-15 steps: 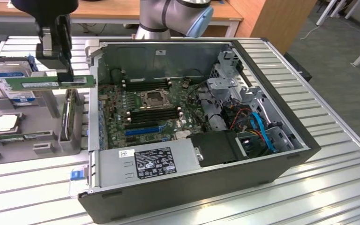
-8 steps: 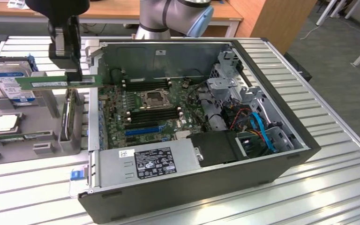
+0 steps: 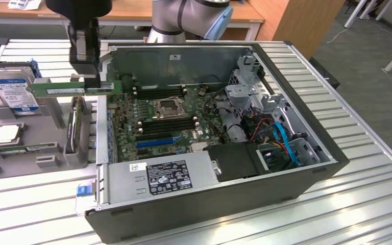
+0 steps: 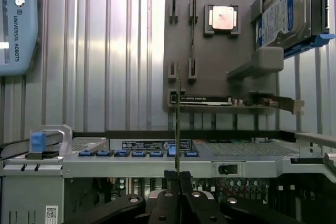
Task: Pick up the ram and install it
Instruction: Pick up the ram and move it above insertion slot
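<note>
Ram (image 3: 59,89) hangs clear of the surface, pinched near one end in the narrow gripper (image 3: 95,84). Its long axis lies level, reaching to the exterior view's left over the grey holder (image 3: 46,153). The memory slots (image 3: 163,124) lie lower, to the exterior view's right.

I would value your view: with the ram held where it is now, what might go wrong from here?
1. The gripper is shut on the ram off-centre, so the stick might tilt in the grip.
2. The ram hangs by the case wall and might clip that edge going in.
3. The memory slots are narrow, so slight misalignment could jam it.
</note>
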`<state>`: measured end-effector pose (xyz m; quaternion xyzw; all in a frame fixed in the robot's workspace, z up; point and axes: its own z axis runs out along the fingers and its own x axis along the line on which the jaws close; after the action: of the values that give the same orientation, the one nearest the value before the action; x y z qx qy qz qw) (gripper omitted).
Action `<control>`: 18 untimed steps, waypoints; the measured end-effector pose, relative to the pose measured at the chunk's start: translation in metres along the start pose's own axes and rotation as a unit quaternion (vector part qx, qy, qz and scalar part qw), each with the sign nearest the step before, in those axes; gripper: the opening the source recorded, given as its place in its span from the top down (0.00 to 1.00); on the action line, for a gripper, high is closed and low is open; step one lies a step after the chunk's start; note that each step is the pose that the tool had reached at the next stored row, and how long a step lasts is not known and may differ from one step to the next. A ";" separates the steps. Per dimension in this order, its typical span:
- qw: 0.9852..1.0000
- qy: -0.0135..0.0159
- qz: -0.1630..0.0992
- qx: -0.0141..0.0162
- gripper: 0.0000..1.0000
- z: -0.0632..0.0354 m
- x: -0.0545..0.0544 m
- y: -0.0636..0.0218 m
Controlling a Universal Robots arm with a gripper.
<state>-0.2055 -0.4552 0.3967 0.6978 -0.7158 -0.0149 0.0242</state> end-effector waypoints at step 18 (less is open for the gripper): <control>1.000 0.000 0.000 -0.004 0.88 -0.0027 -0.001 -0.0478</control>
<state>-0.1575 -0.4552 0.3967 0.6977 -0.7157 -0.0176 0.0271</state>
